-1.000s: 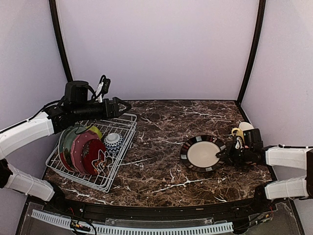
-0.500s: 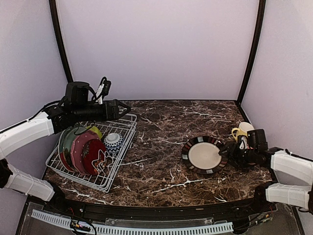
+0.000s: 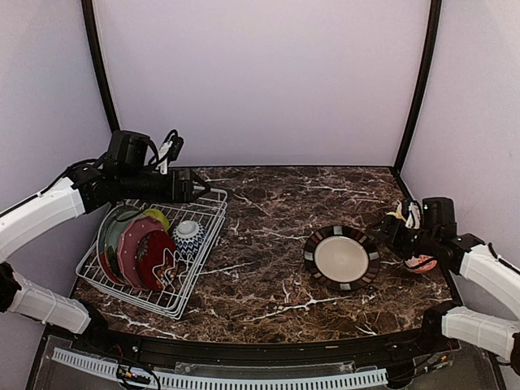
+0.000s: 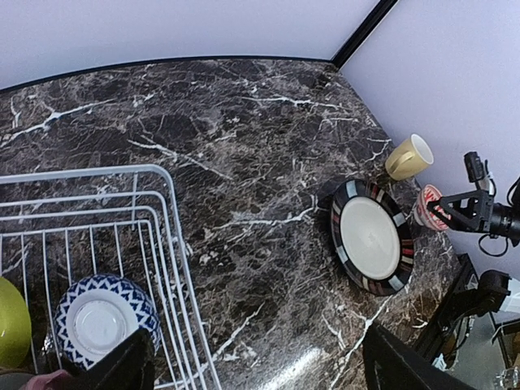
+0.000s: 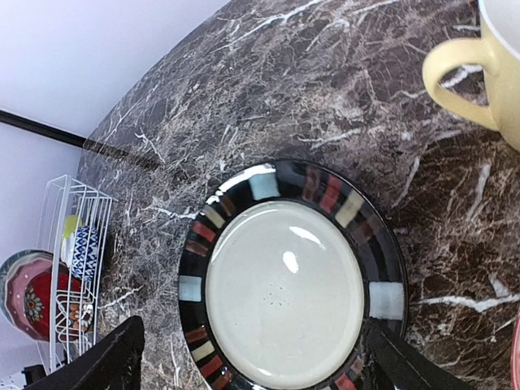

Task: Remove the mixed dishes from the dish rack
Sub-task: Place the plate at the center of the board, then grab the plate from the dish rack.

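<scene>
The white wire dish rack [image 3: 197, 268] stands at the left and holds three upright plates: pale green [image 3: 108, 230], pink and dark red floral [image 3: 156, 256]. A lime-green bowl [image 3: 158, 217] and a blue-white bowl [image 3: 188, 236] sit behind them. My left gripper [image 3: 199, 188] hovers open over the rack's far edge, with nothing between its fingers. A cream plate with a dark striped rim [image 3: 341, 257] lies flat on the table. My right gripper [image 3: 388, 236] is open just right of it and holds nothing. Beside it are the pale yellow mug [image 4: 409, 156] and a red-white bowl [image 4: 426, 207].
The marble table [image 3: 268, 203] has dark posts at its back corners and pale walls on three sides. In the left wrist view the rack's corner [image 4: 166, 175] is at the left and the blue-white bowl [image 4: 101, 321] below. The mug's handle [image 5: 455, 81] is near the right wrist.
My right gripper has opened, let go of the striped plate and drawn back to the right. The plate now lies flat. The left arm has shifted only slightly.
</scene>
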`<state>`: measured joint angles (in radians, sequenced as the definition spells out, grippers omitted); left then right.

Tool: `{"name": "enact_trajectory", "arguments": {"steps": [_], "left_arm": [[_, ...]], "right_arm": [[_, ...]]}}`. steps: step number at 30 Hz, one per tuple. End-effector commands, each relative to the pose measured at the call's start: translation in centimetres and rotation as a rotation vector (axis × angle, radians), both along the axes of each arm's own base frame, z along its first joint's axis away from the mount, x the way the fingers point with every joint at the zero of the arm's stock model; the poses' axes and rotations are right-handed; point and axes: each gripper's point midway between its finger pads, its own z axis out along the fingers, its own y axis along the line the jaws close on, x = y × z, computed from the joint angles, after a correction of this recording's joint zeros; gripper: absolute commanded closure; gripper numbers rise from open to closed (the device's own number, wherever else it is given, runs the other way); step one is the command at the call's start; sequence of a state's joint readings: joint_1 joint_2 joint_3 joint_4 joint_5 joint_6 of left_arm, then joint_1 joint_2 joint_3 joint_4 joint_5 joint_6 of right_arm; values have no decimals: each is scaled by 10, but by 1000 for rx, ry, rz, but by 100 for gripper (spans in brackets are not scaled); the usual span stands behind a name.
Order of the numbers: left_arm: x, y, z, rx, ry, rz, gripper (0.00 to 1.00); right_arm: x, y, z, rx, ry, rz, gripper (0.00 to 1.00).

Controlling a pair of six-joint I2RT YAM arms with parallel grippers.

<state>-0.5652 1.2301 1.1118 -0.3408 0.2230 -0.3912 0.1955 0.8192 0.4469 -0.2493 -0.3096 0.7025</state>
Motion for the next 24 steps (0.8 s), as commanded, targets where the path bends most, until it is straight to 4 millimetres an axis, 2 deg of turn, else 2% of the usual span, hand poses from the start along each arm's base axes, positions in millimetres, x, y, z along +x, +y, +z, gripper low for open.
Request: {"name": "enact_trajectory", "arguments": {"steps": [1,4,5,6,7,8,11,12,13,14,17,21,24], "left_arm": [[-14,25,-6,125,41,33,13],[-21,47,-9,218,70,91,13],[-22,53,-3,233,59,108,13],[-26,66,-7,288,75,143,13],[-27,73,0,307,59,161,12],[-31,88,-4,371,78,198,12],[-40,120,9,472,80,268,11],[-46,137,6,527,115,306,10],[-44,151,15,536,114,351,9],[-52,161,13,564,149,362,9],[-57,193,27,572,182,454,8],[-64,223,26,677,243,516,6],[-59,226,18,724,290,502,13]], "right_arm": [[8,-2,15,-72,-62,38,9],[12,5,23,-77,-108,94,7],[13,8,26,-75,-125,117,6],[15,12,27,-72,-137,143,6],[16,17,30,-63,-150,173,6],[19,21,31,-56,-159,199,5],[24,36,39,-31,-204,270,5],[25,41,42,-23,-220,296,5],[27,46,43,-18,-231,317,5],[28,52,46,-15,-242,343,5],[28,71,48,-9,-267,419,4],[27,91,52,6,-313,501,4],[24,100,50,19,-319,544,3]]}}
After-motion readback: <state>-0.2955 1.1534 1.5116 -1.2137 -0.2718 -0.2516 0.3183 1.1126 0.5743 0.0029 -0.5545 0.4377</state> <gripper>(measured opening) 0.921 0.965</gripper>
